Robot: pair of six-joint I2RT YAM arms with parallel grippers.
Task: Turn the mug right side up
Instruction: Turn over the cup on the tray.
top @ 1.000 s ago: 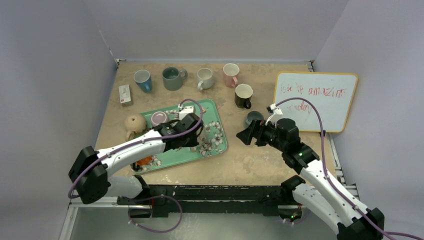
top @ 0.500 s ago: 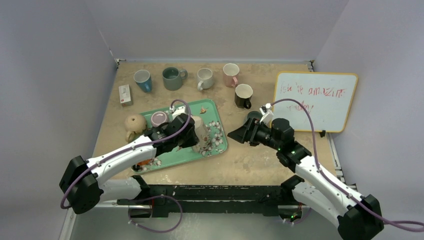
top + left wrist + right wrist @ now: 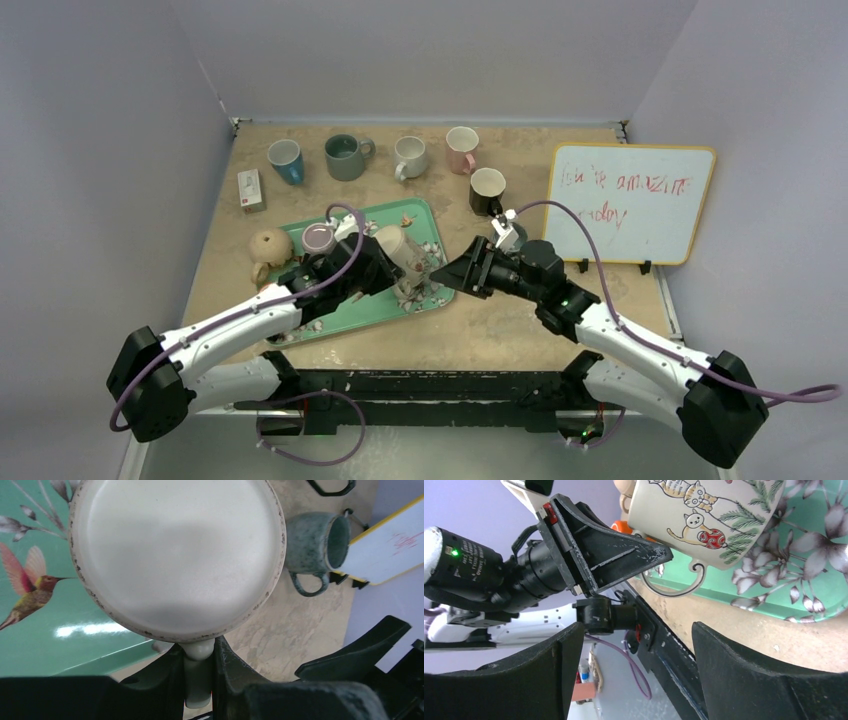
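Left gripper pinches the mug by its handle; right gripper, fingers wide, should straddle the body squarely.

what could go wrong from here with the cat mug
The left end effector grips the cream cat-print ceramic mug only by its thin handle, so the tilted mug might swivel or slip onto the green floral tray. The open right end effector is close beside it and might knock it.
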